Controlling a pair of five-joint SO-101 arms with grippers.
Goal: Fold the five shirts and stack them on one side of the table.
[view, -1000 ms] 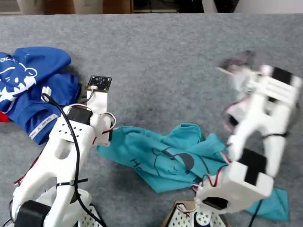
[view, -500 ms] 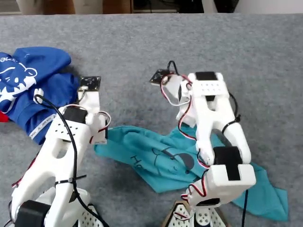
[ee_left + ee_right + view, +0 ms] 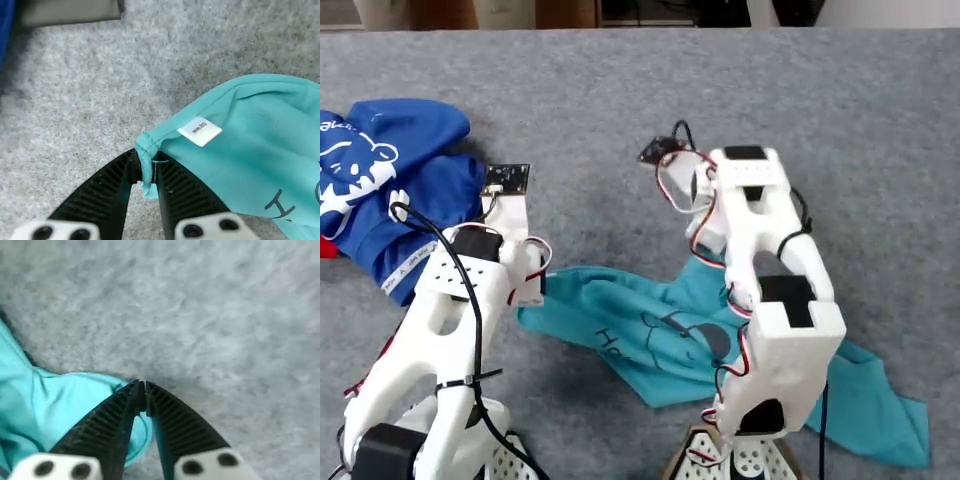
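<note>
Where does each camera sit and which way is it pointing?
High view: fixed above, looking down on the grey table; left arm, right arm, teal shirt, blue shirt.
Left wrist view: on the left arm, looking along the left gripper, shut on the teal shirt's hem.
Right wrist view: on the right arm, looking past the right gripper, shut, at table.
Shared: all show the teal shirt.

A robotics lab workbench: a left arm (image 3: 440,330) and a right arm (image 3: 780,300) of white plastic, with exposed wiring (image 3: 470,290), on a grey carpeted table (image 3: 880,120) backed by wooden furniture (image 3: 450,12)
</note>
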